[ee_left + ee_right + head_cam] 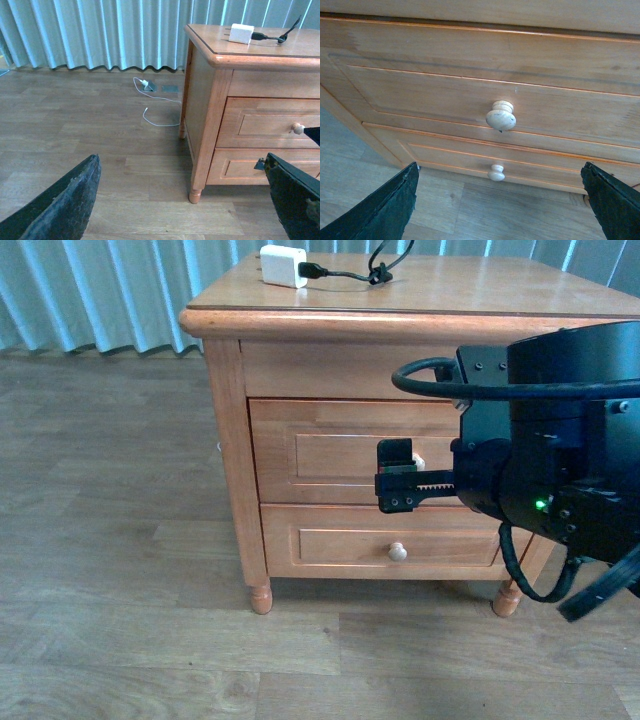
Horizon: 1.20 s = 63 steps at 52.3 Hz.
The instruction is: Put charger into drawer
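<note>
The white charger (283, 266) lies on top of the wooden nightstand (225, 400), near its back left, with its black cable (375, 275) looped beside it. The left wrist view also catches the charger (242, 33). The upper drawer (335, 452) is shut. My right gripper (395, 478) hangs open right in front of the drawer's round knob (501, 115), not touching it, nothing between its fingers. In its own view the right gripper (502, 205) spans wide below the knob. My left gripper (182, 200) is open over the floor, left of the nightstand, empty.
A similar lower drawer (330, 545) with its own knob (398, 552) sits under the upper one. A white cord (155, 102) lies on the wood floor by the curtain (100, 30). The nightstand stands on short turned legs (260, 598).
</note>
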Tool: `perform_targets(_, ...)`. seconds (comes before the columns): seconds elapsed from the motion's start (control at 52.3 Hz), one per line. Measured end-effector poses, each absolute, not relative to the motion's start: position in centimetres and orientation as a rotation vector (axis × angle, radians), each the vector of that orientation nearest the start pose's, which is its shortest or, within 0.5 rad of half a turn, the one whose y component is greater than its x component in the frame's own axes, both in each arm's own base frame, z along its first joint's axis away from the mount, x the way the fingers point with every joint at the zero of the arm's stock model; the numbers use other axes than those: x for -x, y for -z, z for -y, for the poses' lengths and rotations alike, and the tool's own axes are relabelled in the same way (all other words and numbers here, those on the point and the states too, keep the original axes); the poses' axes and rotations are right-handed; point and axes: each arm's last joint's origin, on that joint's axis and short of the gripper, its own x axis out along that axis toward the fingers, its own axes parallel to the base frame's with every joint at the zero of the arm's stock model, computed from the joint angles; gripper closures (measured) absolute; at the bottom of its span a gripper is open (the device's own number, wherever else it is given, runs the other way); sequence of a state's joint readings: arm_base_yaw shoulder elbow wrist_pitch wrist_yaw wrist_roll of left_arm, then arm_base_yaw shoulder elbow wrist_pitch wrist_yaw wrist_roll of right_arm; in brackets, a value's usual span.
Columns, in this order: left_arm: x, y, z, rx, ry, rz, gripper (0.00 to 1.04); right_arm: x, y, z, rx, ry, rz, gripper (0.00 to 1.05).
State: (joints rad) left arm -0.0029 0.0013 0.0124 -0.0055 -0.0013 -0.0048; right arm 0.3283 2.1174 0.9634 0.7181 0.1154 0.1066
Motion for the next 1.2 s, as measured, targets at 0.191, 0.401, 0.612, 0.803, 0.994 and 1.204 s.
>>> perform_targets(0.191,-9.7,-16.7,0.0,0.004,0.002,0.006,0.06,-40.2,-7.7,-13.2,-0.018,-0.148,-0.426,0.08)
perform_targets(0.401,-9.7,-16.7,0.0,0.004,0.002,0.006,0.06,-42.0,-6.9,-13.5,-0.026,-0.128,-0.417,0.08)
perform_targets(0.612,-9.7,-16.7,0.0,0.005,0.002,0.006,0.06,-43.0,-6.0,-13.9,-0.024,-0.126,-0.424,0.08)
perform_targets(0.803,-9.7,-16.7,0.0,0.005,0.002,0.006,0.06,-43.0,-5.7,-14.4,-0.027,-0.128,-0.427,0.08)
perform_targets(0.994,-9.7,-16.7,0.0,0.005,0.002,0.006,0.06,-43.1,-5.7,-14.6,-0.029,-0.128,-0.421,0.08)
perform_targets(1.204,-9.7,-16.7,0.0,0.005,0.002,0.006,0.06,-43.2,-5.4,-14.7,-0.026,-0.126,-0.426,0.24)
